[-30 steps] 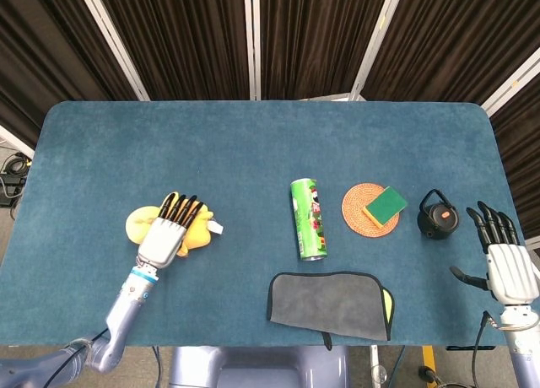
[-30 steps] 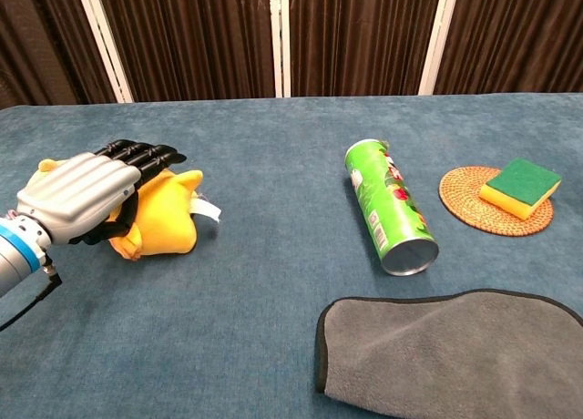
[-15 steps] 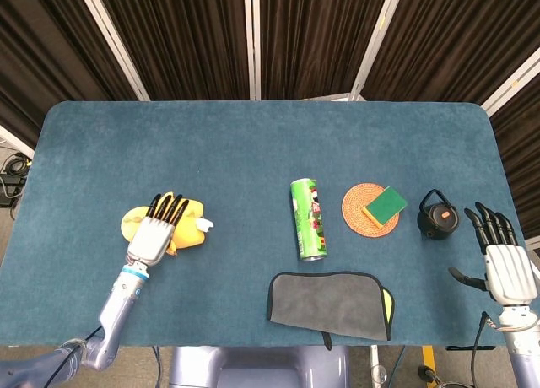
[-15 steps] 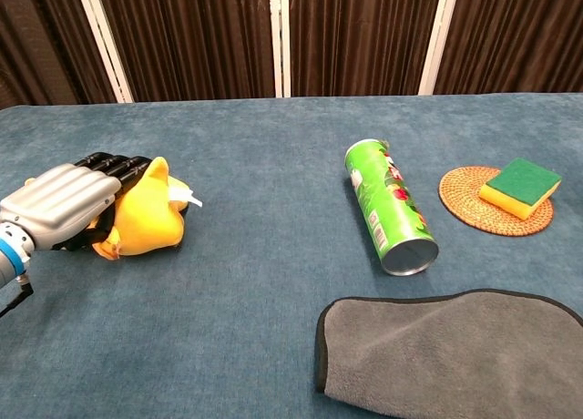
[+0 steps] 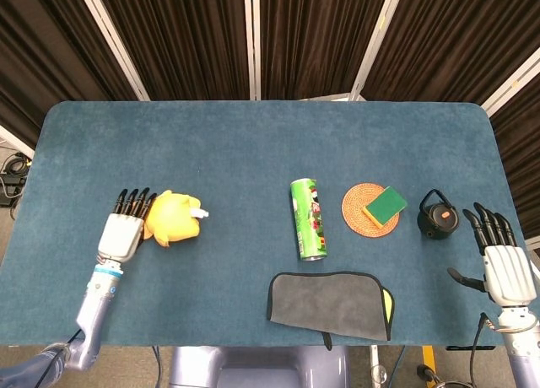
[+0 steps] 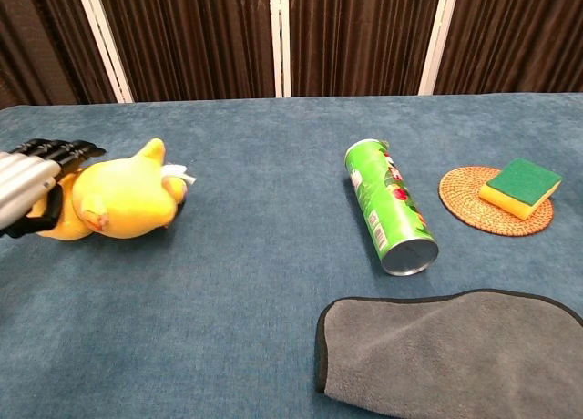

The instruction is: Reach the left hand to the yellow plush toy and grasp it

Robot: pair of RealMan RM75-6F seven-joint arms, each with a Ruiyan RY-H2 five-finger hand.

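The yellow plush toy lies on the blue table at the left, its white tag pointing right. My left hand lies flat at its left end, fingers stretched out and apart, holding that end between thumb and fingers. In the chest view the toy lies on its side and the left hand shows at the left edge, its thumb against the toy's near end. My right hand hovers with fingers spread and empty at the table's right front edge.
A green can lies on its side mid-table. To its right, a woven coaster carries a green-and-yellow sponge. A black teapot stands further right. A grey cloth lies at the front edge.
My left hand moved leftward and now holds the toy's left end. The toy shifted left and rolled over. The right hand barely moved.
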